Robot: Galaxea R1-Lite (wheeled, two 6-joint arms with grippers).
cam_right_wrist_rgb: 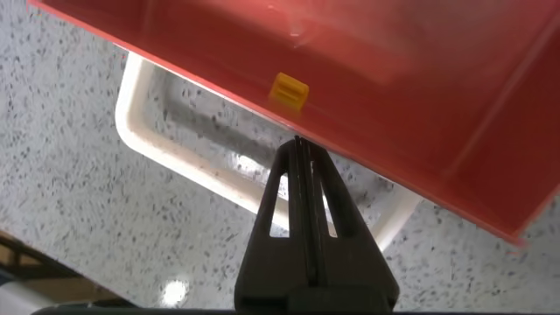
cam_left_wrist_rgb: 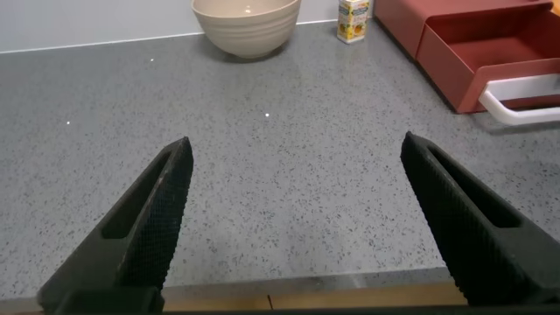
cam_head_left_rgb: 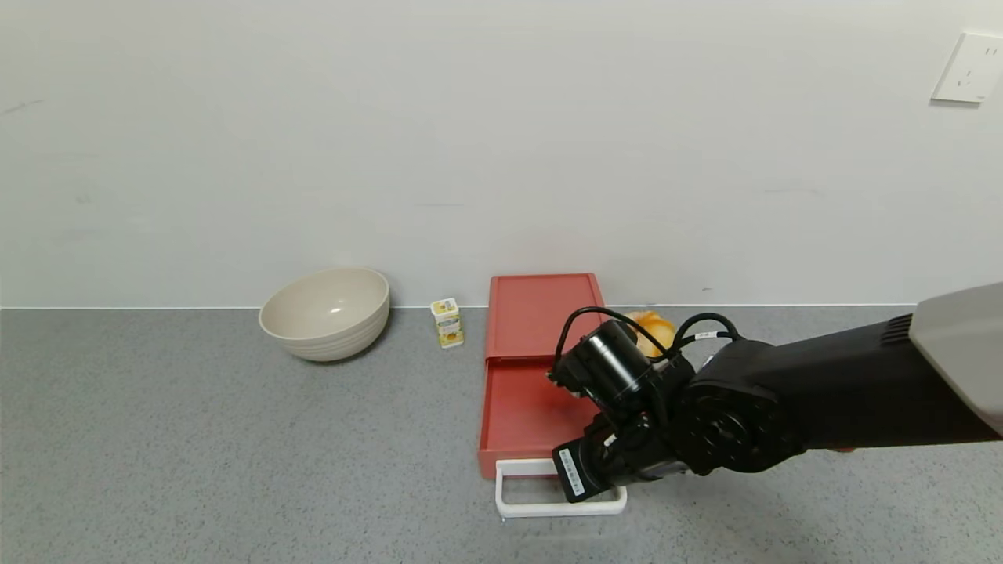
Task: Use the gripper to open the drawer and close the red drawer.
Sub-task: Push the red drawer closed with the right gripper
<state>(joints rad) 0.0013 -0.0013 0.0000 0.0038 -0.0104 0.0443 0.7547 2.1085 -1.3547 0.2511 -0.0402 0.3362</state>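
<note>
The red drawer (cam_head_left_rgb: pixel 523 407) stands pulled out of its flat red case toward the robot, its tray bare inside but for a small yellow piece, so the opening half of the job looks done and the closing half is what remains. One white loop handle (cam_head_left_rgb: pixel 548 493) projects from the drawer front. The right gripper (cam_right_wrist_rgb: pixel 302 150) sits at that front, its two fingers pressed together into a single narrow point with nothing between them, the tip inside the loop and right at the drawer's front wall. That pose suits pushing: a closed tip gives one firm contact against the front, and being inside the loop keeps it from sliding off sideways. Whether it actually touches the wall I cannot tell.

The left gripper (cam_left_wrist_rgb: pixel 297 219) hangs parked over bare counter well to the left of the drawer, fingers spread wide, holding nothing.

Around the drawer, counted: one small yellow carton (cam_head_left_rgb: pixel 447 322) just left of the case, one beige bowl (cam_head_left_rgb: pixel 325 313) farther left, one orange object (cam_head_left_rgb: pixel 654 329) just right of the case, half hidden by the arm, and one wall socket (cam_head_left_rgb: pixel 969 67) high to the right
</note>
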